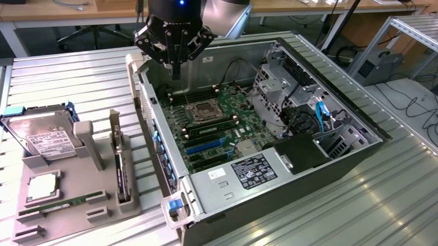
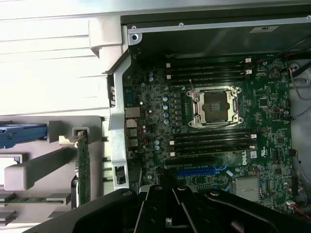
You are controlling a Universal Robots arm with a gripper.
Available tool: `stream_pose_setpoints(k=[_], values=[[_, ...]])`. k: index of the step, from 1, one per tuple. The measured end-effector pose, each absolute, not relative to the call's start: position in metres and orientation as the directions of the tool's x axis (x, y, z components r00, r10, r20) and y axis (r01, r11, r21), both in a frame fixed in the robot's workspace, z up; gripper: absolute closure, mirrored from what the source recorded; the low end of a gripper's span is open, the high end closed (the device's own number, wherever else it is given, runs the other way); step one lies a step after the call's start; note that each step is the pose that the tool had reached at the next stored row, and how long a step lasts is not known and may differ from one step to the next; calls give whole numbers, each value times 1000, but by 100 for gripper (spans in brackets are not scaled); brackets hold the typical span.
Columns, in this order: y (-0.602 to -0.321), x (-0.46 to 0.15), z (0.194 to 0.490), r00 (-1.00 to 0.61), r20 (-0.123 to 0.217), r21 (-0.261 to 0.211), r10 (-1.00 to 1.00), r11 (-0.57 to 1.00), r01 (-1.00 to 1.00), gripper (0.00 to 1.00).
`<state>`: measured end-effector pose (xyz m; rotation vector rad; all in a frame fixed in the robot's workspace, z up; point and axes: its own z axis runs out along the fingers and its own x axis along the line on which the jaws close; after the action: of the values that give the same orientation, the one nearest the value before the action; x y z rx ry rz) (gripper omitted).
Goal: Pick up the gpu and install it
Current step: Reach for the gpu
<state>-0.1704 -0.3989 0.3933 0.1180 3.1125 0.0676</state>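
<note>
The gpu stands on its edge in a slot of the grey holder at the exterior view's left, silver bracket end toward the back. It appears in the wrist view as a thin strip, the gpu, beside the case wall. My gripper hangs over the back of the open computer case, above the motherboard and well away from the gpu. Its fingers are shut together with nothing between them. In the wrist view the gripper points down near the blue expansion slot.
The holder also carries a silver hard drive, a processor chip and a slim green RAM stick. Inside the case are the empty processor socket, a drive cage and the power supply. The ribbed metal table surrounds everything.
</note>
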Motion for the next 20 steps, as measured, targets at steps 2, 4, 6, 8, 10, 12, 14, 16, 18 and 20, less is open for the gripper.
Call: stream_pose_setpoints(k=[2, 4, 6, 8, 10, 12, 14, 16, 18, 20], values=[[-399, -174, 393, -997, -24, 44, 76, 996, 75, 89], [-399, -176, 393, -997, -24, 44, 76, 996, 75, 89], [-399, -177, 393, -997, -24, 44, 76, 996, 75, 89], [-399, -179, 393, -997, -24, 44, 76, 996, 75, 89], [-399, -180, 393, -997, -25, 44, 76, 996, 75, 89], [-399, -181, 393, -997, -24, 44, 76, 996, 75, 89], [-399, -182, 393, -997, -24, 44, 76, 996, 75, 89], [-399, -183, 393, -997, -24, 44, 76, 996, 75, 89], [-399, -184, 393, -997, -24, 44, 76, 996, 75, 89], [-399, -185, 393, -997, -24, 44, 76, 996, 75, 89]])
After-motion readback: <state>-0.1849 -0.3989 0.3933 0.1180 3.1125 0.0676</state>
